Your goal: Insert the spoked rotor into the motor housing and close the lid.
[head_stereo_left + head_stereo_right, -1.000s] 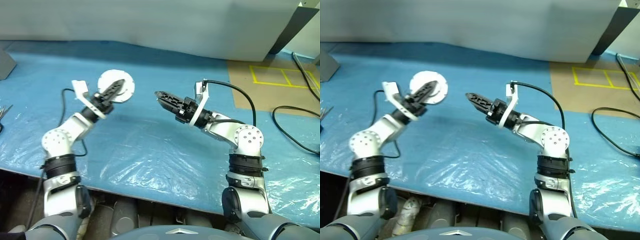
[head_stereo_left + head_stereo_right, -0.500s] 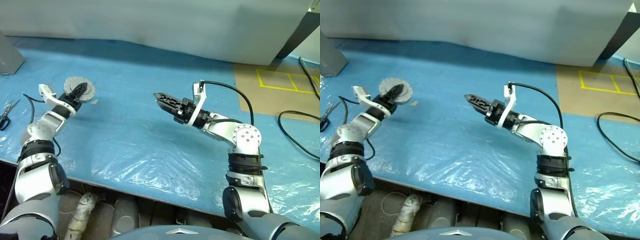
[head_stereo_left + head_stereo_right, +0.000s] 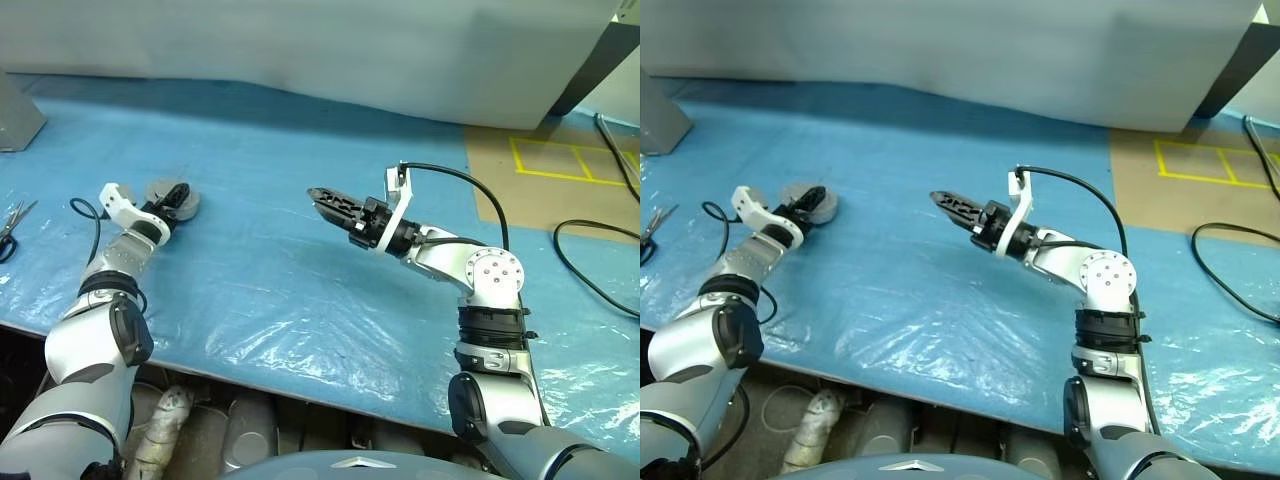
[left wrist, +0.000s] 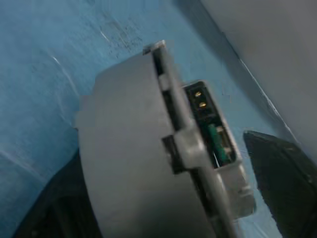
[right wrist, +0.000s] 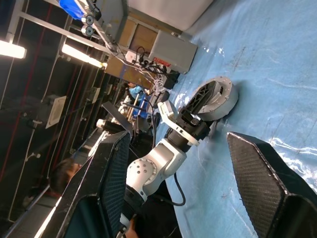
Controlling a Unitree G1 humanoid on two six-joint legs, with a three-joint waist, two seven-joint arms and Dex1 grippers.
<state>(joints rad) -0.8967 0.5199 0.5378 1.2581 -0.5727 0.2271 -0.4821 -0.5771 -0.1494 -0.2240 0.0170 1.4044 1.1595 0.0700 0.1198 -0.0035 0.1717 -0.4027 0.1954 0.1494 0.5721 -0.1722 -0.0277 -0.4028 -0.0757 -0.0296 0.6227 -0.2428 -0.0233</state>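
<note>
light: even, bright overhead | glare: sheen on blue plastic sheet (image 3: 300,300) toward 6 o'clock | blur: left wrist view soft, close-up | shadows: faint

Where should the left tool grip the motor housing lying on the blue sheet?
Probably across the plain round side wall of the motor housing, clear of the connector block jutting from the rim. It lies flat, so bring the left tool in low and level from the robot's side.
</note>
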